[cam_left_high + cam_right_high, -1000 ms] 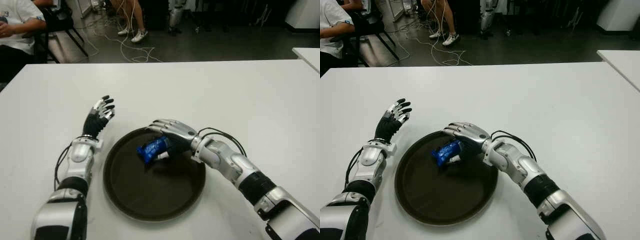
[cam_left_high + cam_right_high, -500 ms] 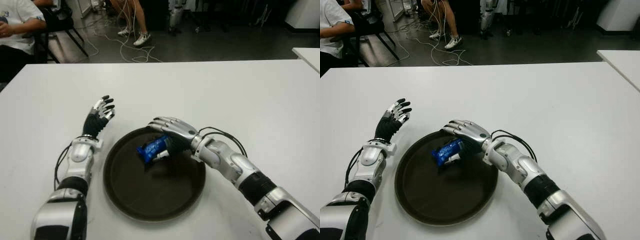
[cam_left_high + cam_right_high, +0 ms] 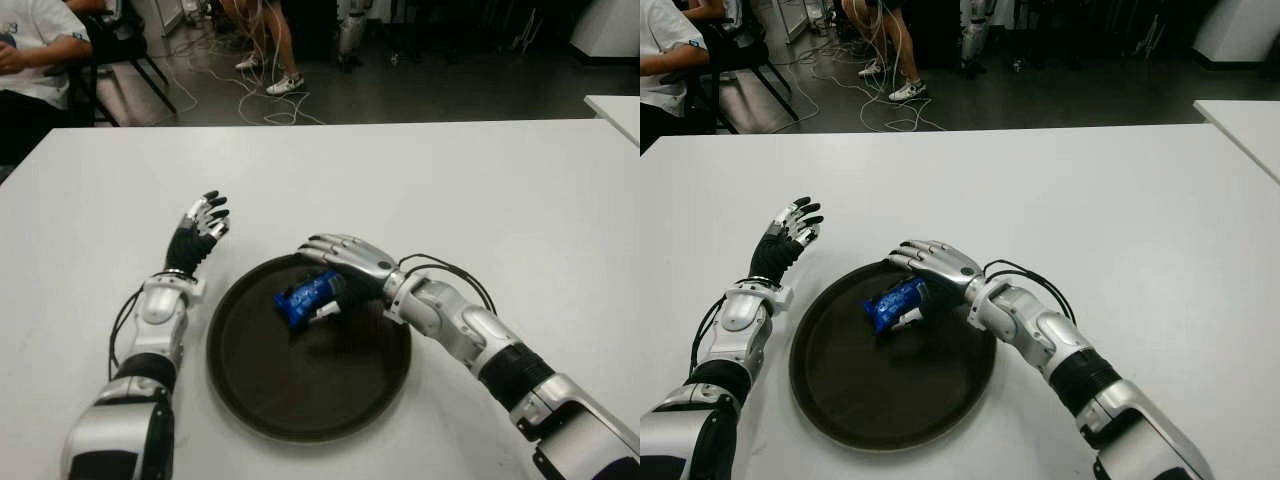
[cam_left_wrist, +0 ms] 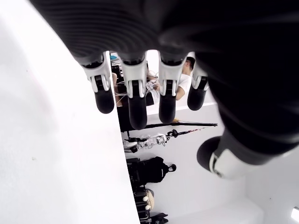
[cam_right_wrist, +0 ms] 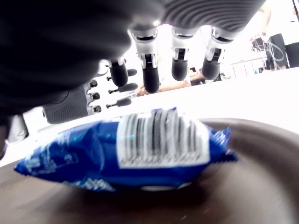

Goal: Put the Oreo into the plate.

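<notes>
The blue cookie pack (image 3: 307,297) lies inside the round dark plate (image 3: 300,405), near the far edge of it. The right hand (image 3: 345,262) is over that far edge, just behind and above the pack. Its fingers (image 5: 150,77) are stretched out and spread, and they are not wrapped around the pack. In the right wrist view the pack sits on the plate by itself with the fingers held above it, so it looks let go. The left hand (image 3: 200,232) is beside the plate on its left side, over the white table (image 3: 480,190), with its fingers apart and nothing in them. The job looks almost done, because the pack is already in the plate. What could go wrong now is a bump. The right hand is very close to the pack, so if it pulls back low, a finger or the thumb could catch the wrapper and drag it to the edge or out of the plate. The plate could slide too if the hand pushes on its rim.
</notes>
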Robot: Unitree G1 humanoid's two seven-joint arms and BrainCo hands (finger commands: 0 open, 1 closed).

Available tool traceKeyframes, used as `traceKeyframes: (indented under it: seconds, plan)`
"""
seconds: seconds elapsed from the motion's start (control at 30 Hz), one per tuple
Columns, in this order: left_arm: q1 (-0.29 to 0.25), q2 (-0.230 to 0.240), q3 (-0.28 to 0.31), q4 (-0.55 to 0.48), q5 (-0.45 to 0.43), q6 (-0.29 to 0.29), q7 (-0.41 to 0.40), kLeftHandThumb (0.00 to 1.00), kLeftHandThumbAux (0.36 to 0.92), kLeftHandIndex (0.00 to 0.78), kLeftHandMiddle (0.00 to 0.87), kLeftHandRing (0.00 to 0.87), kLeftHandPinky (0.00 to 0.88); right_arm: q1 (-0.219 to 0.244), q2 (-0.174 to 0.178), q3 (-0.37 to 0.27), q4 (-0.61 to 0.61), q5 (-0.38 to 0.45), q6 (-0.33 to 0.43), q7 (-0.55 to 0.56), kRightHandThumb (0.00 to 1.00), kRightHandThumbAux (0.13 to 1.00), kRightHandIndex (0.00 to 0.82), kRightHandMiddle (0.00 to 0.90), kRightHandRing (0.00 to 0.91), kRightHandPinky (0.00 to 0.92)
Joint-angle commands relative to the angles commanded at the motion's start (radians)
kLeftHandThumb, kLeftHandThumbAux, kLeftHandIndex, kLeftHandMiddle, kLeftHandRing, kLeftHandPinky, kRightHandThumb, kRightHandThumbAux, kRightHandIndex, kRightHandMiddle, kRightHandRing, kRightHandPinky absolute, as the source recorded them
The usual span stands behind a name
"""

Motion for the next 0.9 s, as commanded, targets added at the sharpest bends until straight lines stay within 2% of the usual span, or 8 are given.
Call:
traceKeyframes:
  seconds: [0.07, 0.17, 0.4, 0.7, 0.9]
  plan:
    - [-0.002, 0.000, 0.000, 0.003, 0.000, 0.000, -0.002, 0.154, 0.594, 0.081, 0.155, 0.145, 0.135, -0.004, -0.016, -0.024, -0.003, 0.015, -0.007, 0.000, 0.000, 0.327, 0.000, 0.000, 0.000, 0.000]
    - [-0.003, -0.001, 0.000, 0.001, 0.000, -0.005, -0.005, 0.168, 0.612, 0.081, 0.152, 0.146, 0.148, -0.010, -0.026, -0.056, 0.002, 0.035, 0.000, -0.001, 0.000, 0.355, 0.000, 0.000, 0.000, 0.003]
    - [-0.004, -0.003, 0.000, -0.005, -0.003, -0.003, -0.018, 0.170, 0.607, 0.084, 0.154, 0.145, 0.127, -0.017, -0.031, -0.095, 0.030, 0.057, 0.016, -0.016, 0.015, 0.388, 0.000, 0.000, 0.000, 0.022]
    - [-0.020, 0.003, 0.013, 0.034, -0.016, 0.032, -0.040, 0.179, 0.580, 0.084, 0.152, 0.144, 0.139, 0.000, -0.028, -0.137, 0.004, 0.059, 0.086, -0.050, 0.002, 0.366, 0.000, 0.000, 0.001, 0.054]
    - [-0.028, 0.005, 0.015, 0.044, -0.013, 0.043, -0.039, 0.186, 0.589, 0.080, 0.146, 0.145, 0.154, 0.002, -0.038, -0.150, -0.004, 0.053, 0.095, -0.082, 0.000, 0.356, 0.000, 0.000, 0.000, 0.036]
